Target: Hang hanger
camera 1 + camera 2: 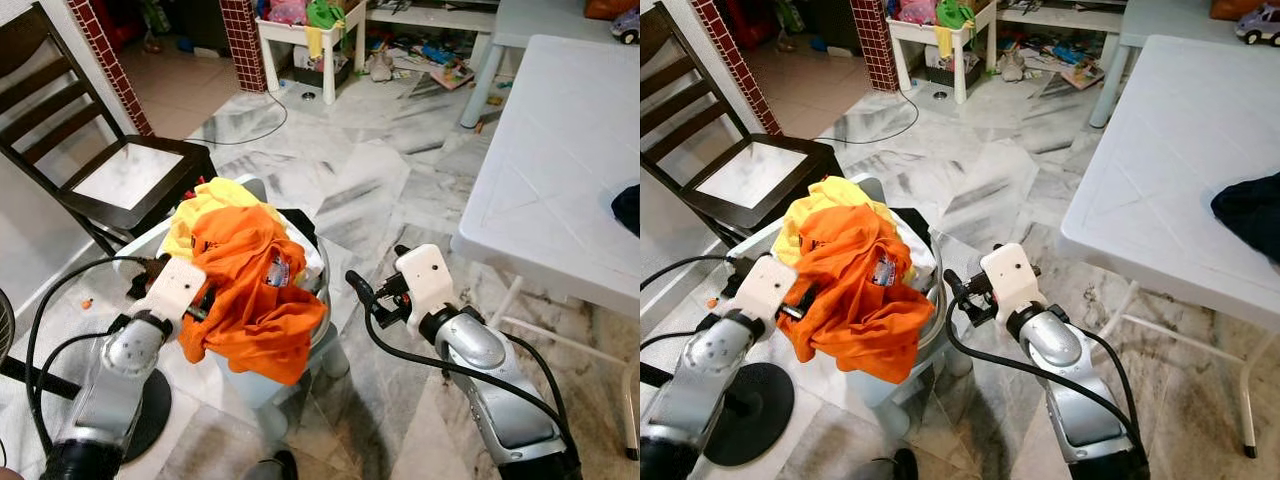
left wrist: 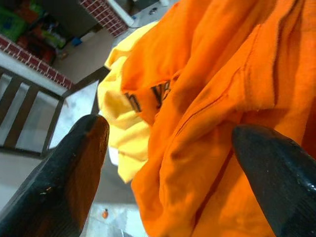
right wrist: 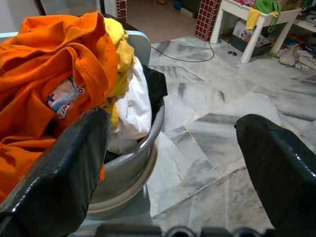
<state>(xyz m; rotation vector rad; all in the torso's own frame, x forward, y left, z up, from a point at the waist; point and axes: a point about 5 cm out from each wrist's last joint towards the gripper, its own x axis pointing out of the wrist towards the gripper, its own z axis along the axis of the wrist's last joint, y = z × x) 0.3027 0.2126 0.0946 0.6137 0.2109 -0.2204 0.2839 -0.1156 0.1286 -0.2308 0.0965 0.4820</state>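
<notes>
A grey laundry basket [image 3: 144, 139] stands on a light blue-grey plastic chair in front of me, piled with clothes. An orange shirt [image 1: 252, 290] lies on top and hangs over the near rim. Behind it is a yellow garment [image 1: 214, 198], with white cloth [image 3: 132, 111] and black cloth to the right. My left gripper [image 2: 168, 131] is open at the basket's left side, its fingers spread around a fold of the orange shirt. At the basket's right rim my right gripper [image 3: 173, 121] is open over the floor, holding nothing.
A white plastic table [image 1: 560, 150] fills the right side, with a dark cloth [image 1: 1250, 212] on it. A dark wooden chair [image 1: 100, 170] stands at the left behind the basket. A round black stand base [image 1: 152, 402] sits near my left arm. Toys and a small white table [image 1: 300, 30] lie far back.
</notes>
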